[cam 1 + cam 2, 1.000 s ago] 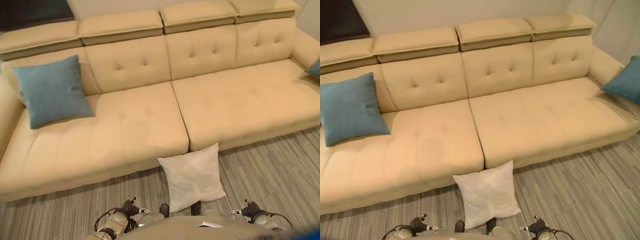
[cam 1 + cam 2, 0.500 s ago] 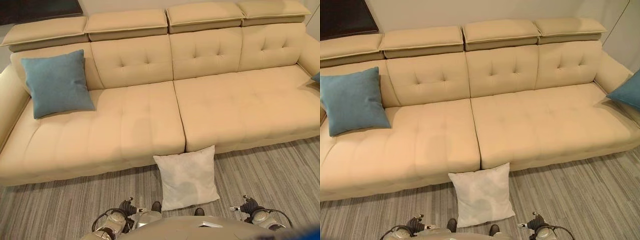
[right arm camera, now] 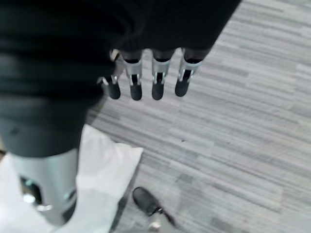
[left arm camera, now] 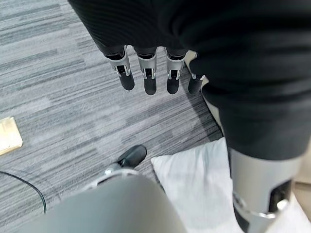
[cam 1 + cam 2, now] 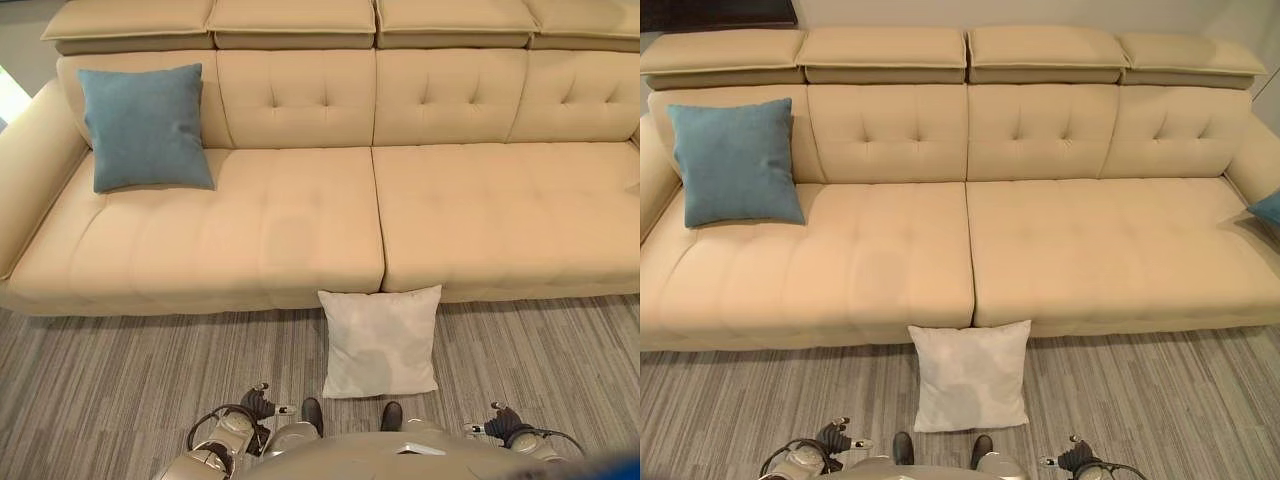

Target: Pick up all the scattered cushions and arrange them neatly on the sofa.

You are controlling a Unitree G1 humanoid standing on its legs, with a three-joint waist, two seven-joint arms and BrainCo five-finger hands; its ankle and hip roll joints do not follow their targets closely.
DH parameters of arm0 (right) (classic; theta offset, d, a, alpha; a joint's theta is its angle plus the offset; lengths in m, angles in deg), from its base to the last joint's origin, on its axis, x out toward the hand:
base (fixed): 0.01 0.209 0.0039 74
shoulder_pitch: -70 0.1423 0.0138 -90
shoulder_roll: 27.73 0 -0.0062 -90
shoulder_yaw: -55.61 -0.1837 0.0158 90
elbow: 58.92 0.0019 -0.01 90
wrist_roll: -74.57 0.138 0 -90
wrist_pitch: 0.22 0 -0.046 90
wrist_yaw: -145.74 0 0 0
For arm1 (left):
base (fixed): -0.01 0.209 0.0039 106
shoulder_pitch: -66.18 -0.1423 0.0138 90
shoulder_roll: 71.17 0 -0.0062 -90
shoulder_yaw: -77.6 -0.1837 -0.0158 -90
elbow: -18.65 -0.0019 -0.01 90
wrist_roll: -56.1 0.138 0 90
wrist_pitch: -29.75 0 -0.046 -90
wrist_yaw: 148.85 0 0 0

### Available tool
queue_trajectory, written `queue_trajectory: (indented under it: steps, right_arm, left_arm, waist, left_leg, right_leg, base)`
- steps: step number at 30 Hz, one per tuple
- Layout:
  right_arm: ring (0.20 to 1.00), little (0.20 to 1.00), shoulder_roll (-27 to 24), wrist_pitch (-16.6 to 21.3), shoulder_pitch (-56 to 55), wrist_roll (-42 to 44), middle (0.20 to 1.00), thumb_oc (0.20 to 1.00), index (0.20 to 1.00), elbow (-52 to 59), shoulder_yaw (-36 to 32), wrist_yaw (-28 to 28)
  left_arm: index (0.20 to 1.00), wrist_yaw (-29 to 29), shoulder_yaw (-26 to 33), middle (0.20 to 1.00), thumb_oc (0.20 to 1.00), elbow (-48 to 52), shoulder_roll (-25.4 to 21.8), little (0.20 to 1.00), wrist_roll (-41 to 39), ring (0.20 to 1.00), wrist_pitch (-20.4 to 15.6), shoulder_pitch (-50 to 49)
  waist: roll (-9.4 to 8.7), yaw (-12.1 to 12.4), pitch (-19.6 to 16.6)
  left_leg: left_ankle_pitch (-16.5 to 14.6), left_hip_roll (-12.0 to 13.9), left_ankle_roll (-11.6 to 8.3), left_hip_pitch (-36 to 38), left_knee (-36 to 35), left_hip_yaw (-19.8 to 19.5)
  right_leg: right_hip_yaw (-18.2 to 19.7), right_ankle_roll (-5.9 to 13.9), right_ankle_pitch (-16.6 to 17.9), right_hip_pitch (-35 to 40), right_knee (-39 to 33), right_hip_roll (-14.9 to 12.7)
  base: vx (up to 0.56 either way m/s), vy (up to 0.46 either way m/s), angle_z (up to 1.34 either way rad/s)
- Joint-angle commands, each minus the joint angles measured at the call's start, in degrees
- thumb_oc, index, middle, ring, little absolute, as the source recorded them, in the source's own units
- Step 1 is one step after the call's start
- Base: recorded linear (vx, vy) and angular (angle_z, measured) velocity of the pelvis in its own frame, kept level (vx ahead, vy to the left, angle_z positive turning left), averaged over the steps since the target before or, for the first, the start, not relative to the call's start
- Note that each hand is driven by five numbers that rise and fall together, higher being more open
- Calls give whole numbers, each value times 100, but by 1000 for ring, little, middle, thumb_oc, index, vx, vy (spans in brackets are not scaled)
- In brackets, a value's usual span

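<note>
One beige sofa (image 5: pixel 1060 250) spans the scene. Three cushions are in view: one white cushion (image 5: pixel 971 376) on the floor against the sofa's front edge, one blue cushion (image 5: pixel 735 162) at the sofa's left end, and one blue cushion (image 5: pixel 1269 207) at its right end

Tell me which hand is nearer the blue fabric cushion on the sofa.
Left. The left hand hangs over the floor on the blue fabric cushion's side; the right hand hangs across from it.
</note>
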Motion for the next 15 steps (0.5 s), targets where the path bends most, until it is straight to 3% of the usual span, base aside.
queue_trajectory:
  steps: [1,4,7,10,15]
  right_arm:
    - [1000,1000,-47,-2,226,15,1000,1000,1000,-165,153,-53]
    - [1000,1000,-72,27,254,123,1000,1000,1000,-138,85,-104]
    - [1000,1000,-230,93,525,332,1000,1000,1000,50,-12,-269]
    - [1000,1000,-364,187,836,561,1000,1000,1000,348,-25,-481]
    - [1000,1000,-406,284,1110,746,1000,1000,1000,785,31,-787]
  left_arm:
    - [1000,11,160,1000,1000,-94,-85,1000,45,1000,-54,166]
    - [1000,61,258,1000,1000,1,-107,1000,-142,1000,-98,194]
    - [1000,234,367,1000,1000,224,-228,1000,-458,1000,-188,450]
    - [1000,439,354,1000,1000,487,-321,1000,-829,1000,-324,770]
    - [1000,738,216,1000,1000,839,-381,1000,-1281,1000,-538,1082]
  waist:
    - [-240,159,-56]
    - [-245,168,-18]
    - [-224,130,254]
    - [-167,75,557]
    - [-95,11,703]
  left_leg:
    - [-313,-12,-225,-46,155,-159]
    - [-312,-15,-231,-43,106,-157]
    - [-243,5,-241,-335,139,-175]
    - [-89,52,-255,-1017,292,-215]
    - [160,47,-287,-2040,479,-261]
  right_leg:
    - [402,479,-26,-131,35,-84]
    - [409,493,-19,-175,35,-88]
    - [433,495,54,-543,108,-110]
    - [479,461,170,-1305,372,-162]
    - [440,394,333,-2362,668,-202]
  base:
    - [90,19,-9]
    - [34,-19,-7]
    - [-169,-59,-3]
    - [-302,-32,-3]
    - [-203,-27,-3]
